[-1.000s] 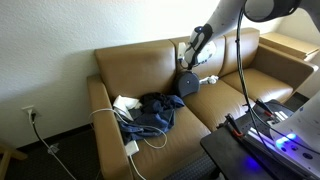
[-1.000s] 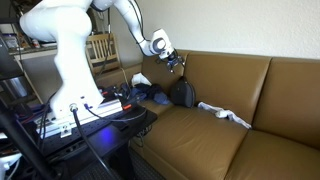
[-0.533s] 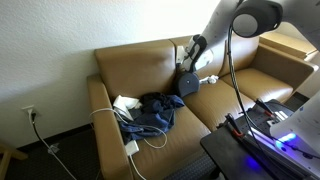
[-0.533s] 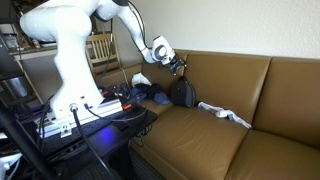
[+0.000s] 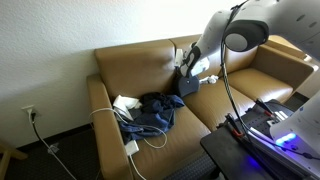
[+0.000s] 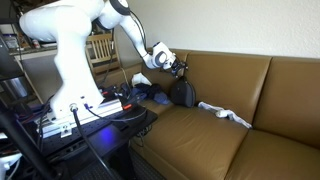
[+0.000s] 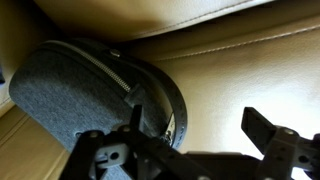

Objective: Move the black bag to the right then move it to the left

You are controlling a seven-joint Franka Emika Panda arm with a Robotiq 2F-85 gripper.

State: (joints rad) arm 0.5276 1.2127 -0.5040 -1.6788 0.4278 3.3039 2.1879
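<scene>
Your black bag [image 5: 187, 87] stands on the sofa [image 5: 130, 62], against its backrest near the middle seam. Your claw [image 5: 186, 66] hangs just above it, spread wide and empty, with the arm angled down over the sofa.

Ahead of my gripper [image 7: 190, 150] the black bag [image 7: 70, 95] looks matt, felty cloth; the sofa [image 7: 240, 70] beyond, smooth, faintly glossy leather.

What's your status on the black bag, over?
End effector open, poised over black bag. Bag on sofa, not gripped. White item close beside it.
</scene>
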